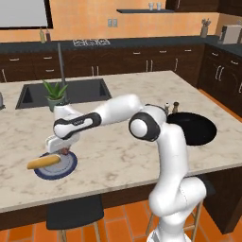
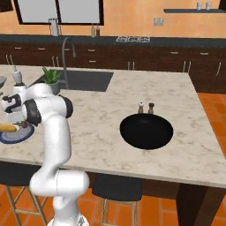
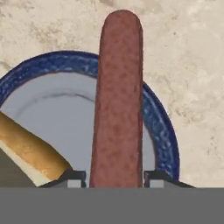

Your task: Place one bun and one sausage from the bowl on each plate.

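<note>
White, glossy, tube-shaped arm (image 1: pixel 170 156) — rounded links joined by dark grey joint rings — ending in a white hand with two small dark finger tips (image 3: pixel 72 177).

I have the arm reaching far out to my left, elbow bent, forearm stretched low toward the near left corner of the counter. The hand points down. My gripper (image 3: pixel 116 180) has its two fingertips (image 3: pixel 72 178) set on either side of the sausage (image 3: pixel 117 100), jaws close against its sides.
</note>
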{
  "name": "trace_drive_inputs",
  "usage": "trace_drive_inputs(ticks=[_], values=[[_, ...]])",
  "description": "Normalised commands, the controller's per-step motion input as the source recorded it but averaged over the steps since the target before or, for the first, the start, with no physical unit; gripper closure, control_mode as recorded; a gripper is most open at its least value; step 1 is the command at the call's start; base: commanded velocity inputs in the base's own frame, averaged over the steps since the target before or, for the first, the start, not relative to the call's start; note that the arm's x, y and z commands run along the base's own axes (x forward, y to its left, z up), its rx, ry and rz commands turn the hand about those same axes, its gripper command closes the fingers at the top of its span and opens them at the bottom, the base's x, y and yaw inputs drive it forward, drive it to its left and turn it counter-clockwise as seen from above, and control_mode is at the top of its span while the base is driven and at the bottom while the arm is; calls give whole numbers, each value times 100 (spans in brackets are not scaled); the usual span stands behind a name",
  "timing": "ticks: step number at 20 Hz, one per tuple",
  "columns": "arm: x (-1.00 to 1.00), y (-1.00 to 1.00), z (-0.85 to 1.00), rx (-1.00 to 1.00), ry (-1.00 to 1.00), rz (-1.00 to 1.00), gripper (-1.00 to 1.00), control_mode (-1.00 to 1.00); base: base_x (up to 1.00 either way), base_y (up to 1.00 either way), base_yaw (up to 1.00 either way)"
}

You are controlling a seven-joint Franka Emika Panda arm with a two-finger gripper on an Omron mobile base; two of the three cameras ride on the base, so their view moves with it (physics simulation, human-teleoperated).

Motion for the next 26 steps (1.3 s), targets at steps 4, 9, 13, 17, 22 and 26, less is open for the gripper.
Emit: trace_drive_inputs(ticks=[4,9,13,17,22,26], values=[[-81,-32,1,1,0,0,-100,-100,0,0,0],[-62,-81,77,26,-8,-10,-100,-100,0,0,0],[-99,-100,82,35,-13,-10,-100,-100,0,0,0],[-100,-100,97,43,-22,-4,-100,-100,0,0,0],[-99,-93,100,30,-60,-2,-100,-100,0,0,0],[-96,-70,99,28,-71,-6,-100,-100,0,0,0]])
